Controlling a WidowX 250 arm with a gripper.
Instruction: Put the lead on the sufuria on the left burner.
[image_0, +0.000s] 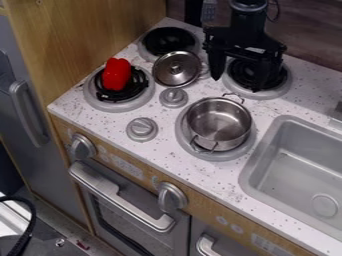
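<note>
The gripper (240, 72) hangs over the back right burner, open, its two fingers spread wide with nothing held between them. Just left of it, the silver lid (176, 69) with its round knob lies among the burners, close to the back left one. A silver sufuria (218, 124) stands upright and uncovered on the front right burner, nearer the camera than the gripper; its inside looks empty. On the front left burner (120, 103) there is no sufuria, but a red pepper (117, 74) rests on the black coil.
At the right is a grey sink (292, 170). Two grey knobs (142, 129) (174, 97) stand on the counter between the front burners. The back left burner (168, 41) carries no pot. A wooden panel (93, 32) rises along the left side.
</note>
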